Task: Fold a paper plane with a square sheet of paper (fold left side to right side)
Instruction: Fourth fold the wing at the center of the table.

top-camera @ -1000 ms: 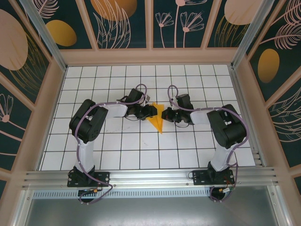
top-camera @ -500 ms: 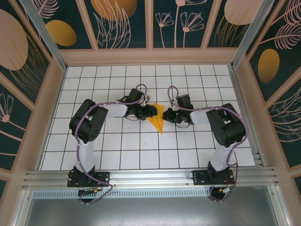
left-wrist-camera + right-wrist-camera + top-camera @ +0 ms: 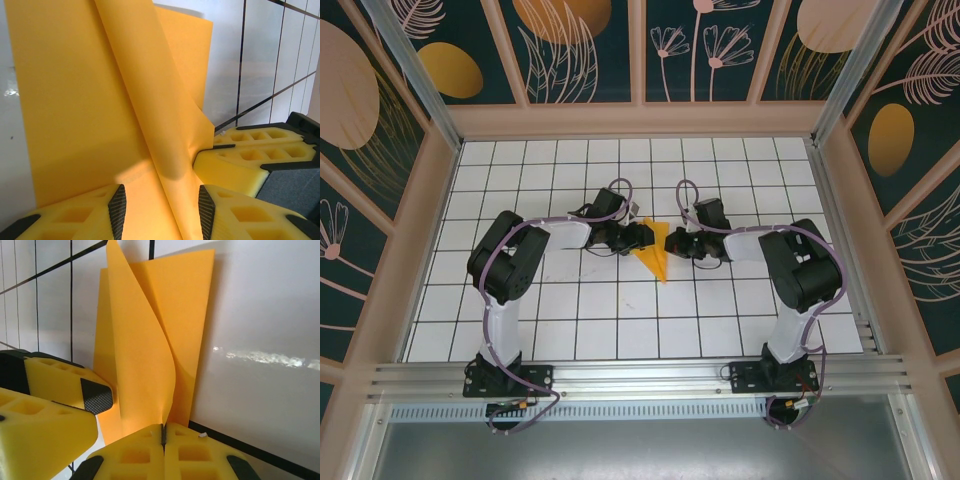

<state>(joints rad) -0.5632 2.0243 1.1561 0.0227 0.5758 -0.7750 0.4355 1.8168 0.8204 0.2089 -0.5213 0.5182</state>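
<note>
The paper plane (image 3: 656,262) lay on the tiled worktop (image 3: 620,310) between the two arms, its point toward their bases. From above, both hands met at its wide far end. The right wrist view showed the right hand (image 3: 162,435) pinched together on the upright centre fold. The left wrist view showed the left hand (image 3: 161,202) with its fingers apart and that raised fold running between them.
</note>
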